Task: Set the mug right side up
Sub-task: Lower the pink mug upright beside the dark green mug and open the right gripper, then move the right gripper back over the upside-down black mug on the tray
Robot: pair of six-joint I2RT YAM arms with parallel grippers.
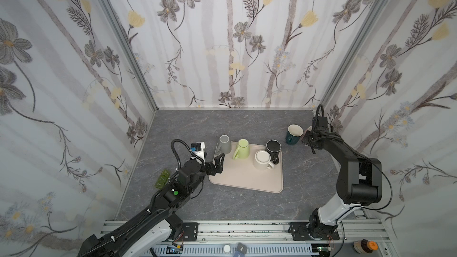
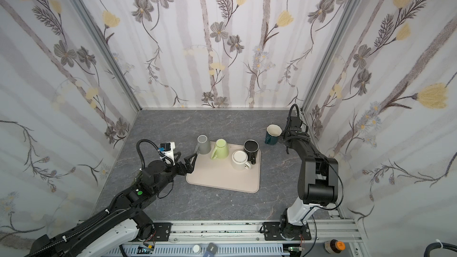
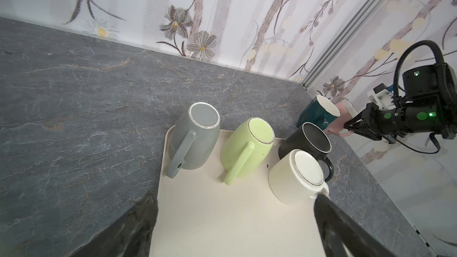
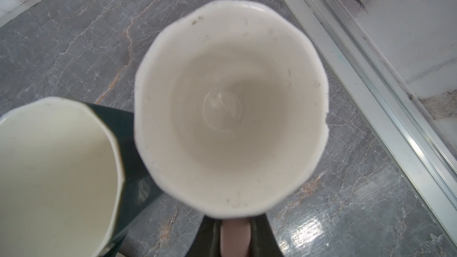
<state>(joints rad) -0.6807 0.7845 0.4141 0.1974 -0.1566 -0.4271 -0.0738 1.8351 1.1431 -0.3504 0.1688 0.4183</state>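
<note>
Pink mug (image 4: 230,105) mouth up, clamped by its handle in right gripper (image 3: 349,128), just beside teal mug (image 4: 49,169), well off tray (image 1: 247,181). Keep level, settle base flat on table (image 1: 247,206) before letting go, avoid nudging teal mug. Left gripper (image 1: 217,164) spread wide at tray edge

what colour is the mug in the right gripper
Pale pink outside, white inside; the pink mug shows best in the left wrist view, in the right gripper.

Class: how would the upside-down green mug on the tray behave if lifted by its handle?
The green mug looks glazed ceramic: probably rigid, slippery, breakable. Resting rim-down on the tray, it seems unlikely to tip. Held by the handle alone, it might swing.
</note>
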